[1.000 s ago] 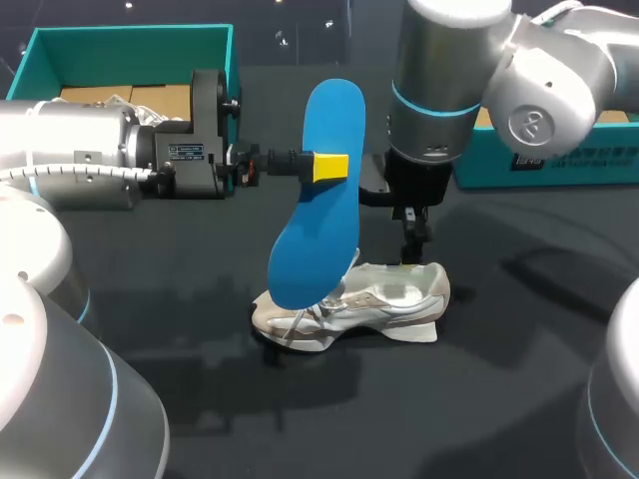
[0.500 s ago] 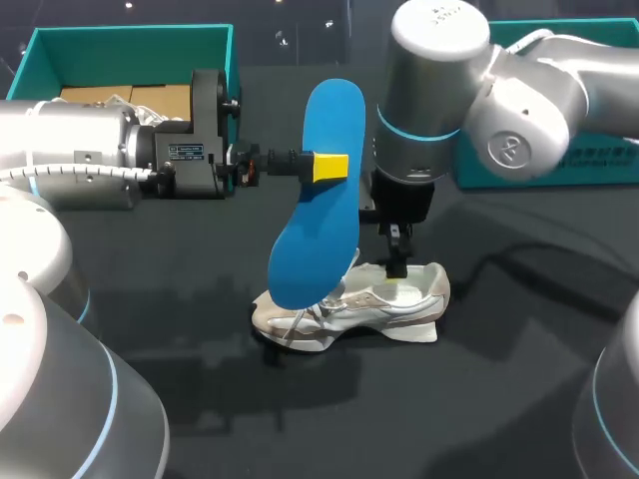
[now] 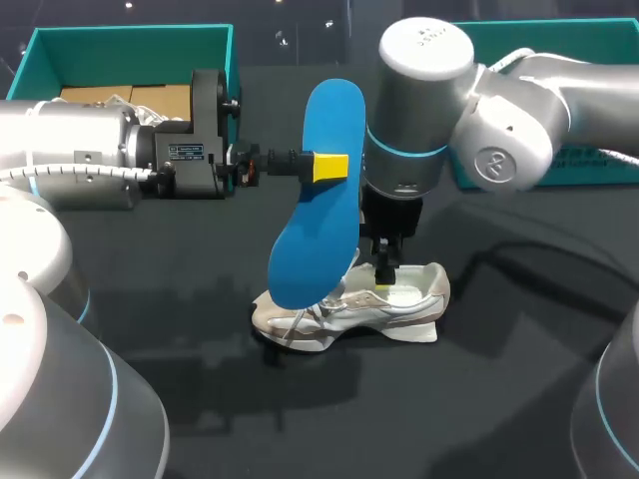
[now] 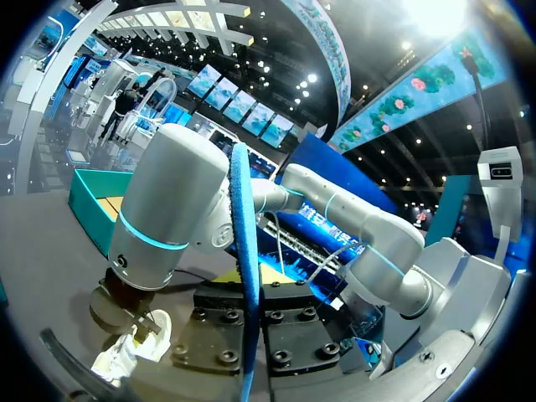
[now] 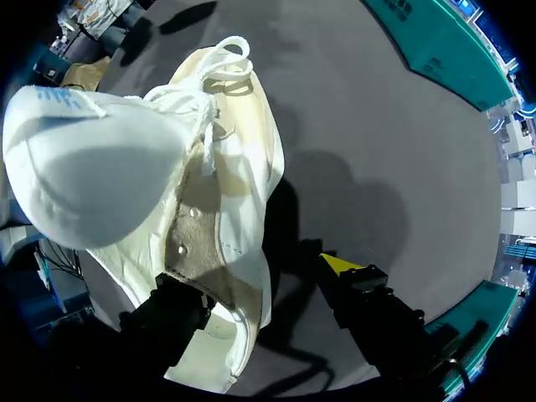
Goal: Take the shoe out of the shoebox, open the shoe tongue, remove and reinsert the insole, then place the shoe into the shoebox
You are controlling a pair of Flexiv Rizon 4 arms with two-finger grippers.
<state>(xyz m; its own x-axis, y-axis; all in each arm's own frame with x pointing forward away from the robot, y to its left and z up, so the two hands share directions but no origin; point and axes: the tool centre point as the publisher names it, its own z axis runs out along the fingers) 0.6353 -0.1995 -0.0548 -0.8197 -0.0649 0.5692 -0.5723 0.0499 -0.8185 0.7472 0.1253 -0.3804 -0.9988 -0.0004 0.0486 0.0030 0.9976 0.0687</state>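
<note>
Step in hand: reinsert, judged from the layout. The insole (image 3: 318, 210) is out of the shoe (image 3: 359, 304), and the shoe sits on its sole on the table (image 3: 519, 399), well apart from the teal shoebox (image 3: 120, 45) at the far left. L gripper (image 3: 332, 167) is clamped on the insole approx. mid-length and holds it near upright, lower end just above the lace area. R gripper (image 3: 384, 274) is down at the heel opening. In the R wrist view its fingers straddle the shoe's side wall (image 5: 251, 243), one hidden on the inner side and the yellow tip (image 5: 339, 264) outside and apart from the wall, so R gripper (image 5: 260, 289) is not pinching yet, but it is closing. Next move probably needs R to steady or spread the collar while L tilts the insole toe-first into the opening. Misalignment risk is high w/ so little slack. Materials: the insole is thin and flat, bright blue, w/ rounded ends and a slight waist. Edge-on in the L wrist view (image 4: 245, 251) it is a narrow strip, likely foam, and will flex. The shoe upper is soft cream/white fabric w/ a padded flap (tongue?) (image 5: 92, 159), looped white laces (image 5: 226, 50) and a greyish inner patch. Table surface is dark and matte.
</note>
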